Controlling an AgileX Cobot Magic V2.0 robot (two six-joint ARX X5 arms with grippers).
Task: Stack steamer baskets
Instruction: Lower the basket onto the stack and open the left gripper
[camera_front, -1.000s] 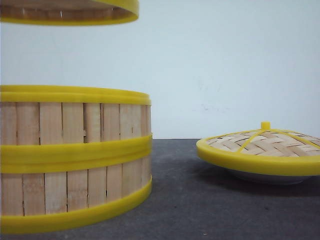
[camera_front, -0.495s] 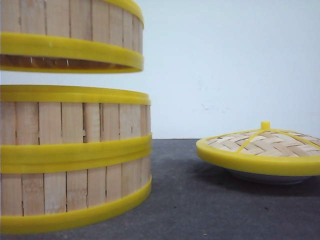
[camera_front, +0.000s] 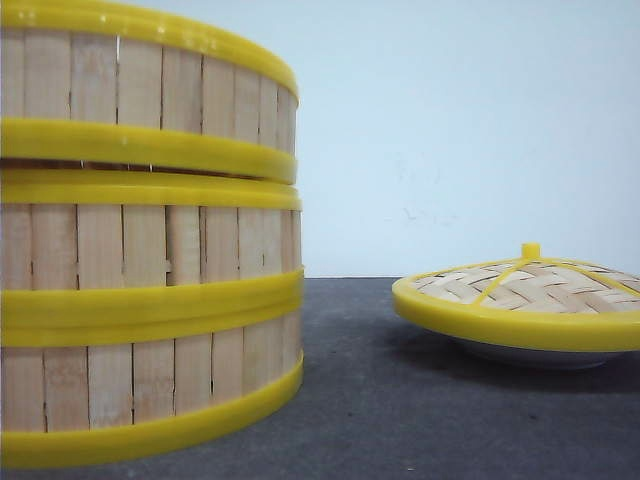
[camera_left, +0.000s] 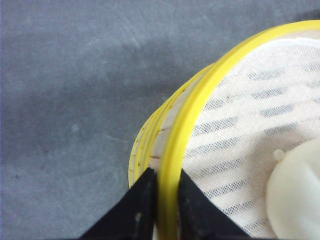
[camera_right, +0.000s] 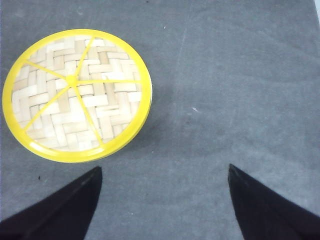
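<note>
At the left of the front view, two steamer baskets (camera_front: 150, 310) stand stacked on the dark table. A third steamer basket (camera_front: 150, 95) hangs just above them, a thin gap still between its lower rim and the stack's top rim. My left gripper (camera_left: 164, 175) is shut on the yellow rim of this top basket (camera_left: 200, 105), one finger inside and one outside the wall. White cloth lines the basket's floor (camera_left: 250, 135). My right gripper (camera_right: 162, 170) hangs open over bare table, with nothing between its fingers.
The domed woven lid (camera_front: 525, 295) with yellow rim and knob rests on a white plate (camera_front: 530, 355) at the right; in the right wrist view the lid (camera_right: 75, 95) lies beside my open fingers. A white object (camera_left: 295, 195) lies inside the top basket.
The top basket has come down from above the frame to just above the two stacked baskets. The lid and the plate have not moved.
</note>
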